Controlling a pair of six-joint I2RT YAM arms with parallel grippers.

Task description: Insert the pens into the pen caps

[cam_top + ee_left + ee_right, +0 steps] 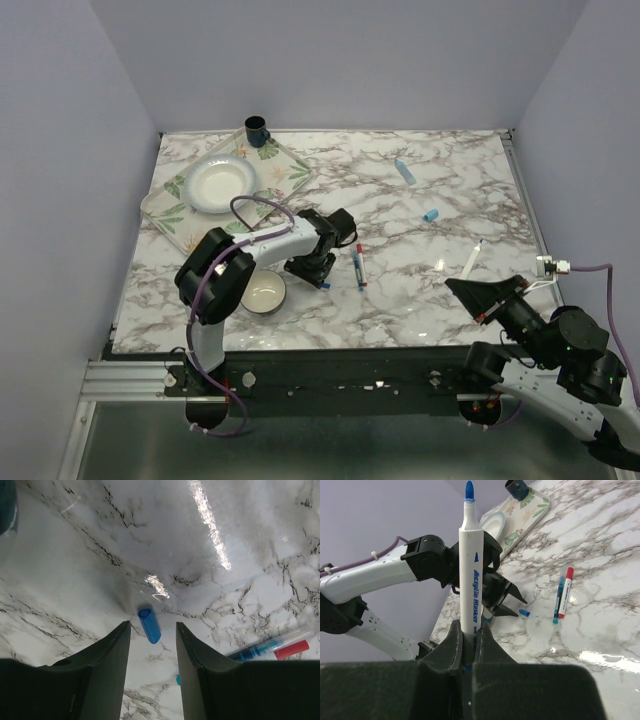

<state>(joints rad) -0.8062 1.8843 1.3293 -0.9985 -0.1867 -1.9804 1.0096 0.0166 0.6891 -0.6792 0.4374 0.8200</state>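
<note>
My left hand (152, 630) is down low over the marble surface (420, 300), its fingers (112, 665) apart. The dark blue cap (149, 626) lies on its side between the two tips, with a gap on either side, so nothing is gripped there. Just to the right of that hand, two slim pens lie side by side on the surface and almost parallel: one with red ends (565, 591) and a blue one (559, 600). My right hand (467, 630) is raised near the right front corner. It is clamped on the lower barrel of a white marker (470, 570), which stands upright with its blue tip uncapped and pointing up. In the top view, a thicker light blue pen (405, 172) lies far back on the surface, and a light blue cap (432, 215) sits apart from it, nearer to me. A small bowl (264, 292) sits just left of my left hand.
</note>
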